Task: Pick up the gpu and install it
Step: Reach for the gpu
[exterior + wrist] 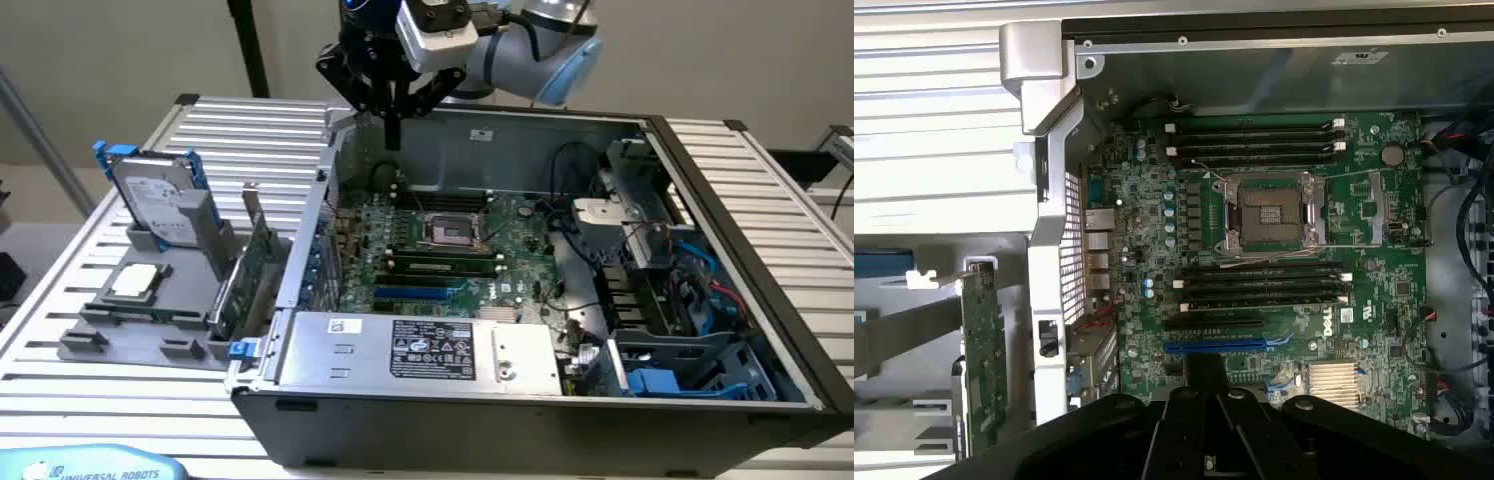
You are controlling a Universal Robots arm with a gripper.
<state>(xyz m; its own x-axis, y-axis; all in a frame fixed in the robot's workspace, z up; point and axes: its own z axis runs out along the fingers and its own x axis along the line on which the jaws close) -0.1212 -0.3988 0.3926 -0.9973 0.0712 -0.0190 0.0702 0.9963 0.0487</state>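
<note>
One gpu (248, 275) to move; it is not yet taken.

Nearest the exterior camera, at six o'clock of the open case (534, 425), lies the power supply (420, 347) with its label up.

At nine o'clock of the case, just outside its wall, the gpu stands on edge in a grey rack (100, 340), silver bracket end upward and green board below. Nothing touches it. In the same rack are a CPU chip (138, 282), lying flat, and a hard drive (151, 195) with blue rails, upright at about ten o'clock.

Inside the case the motherboard (521, 260) is bare around the blue slot (1214, 346).

Farthest, at about eleven o'clock, the gripper (391, 125) hangs over the case's back corner, well apart from the card. Its fingers are pressed together, pointing down and holding nothing.

Handling, by judgement: the card looks light and stiff but fragile, with thin, smooth faces. Best hold is probably across the free upper edge of the board near the bracket, pinching the two flat faces. Keep off the contact edge and the small components.
</note>
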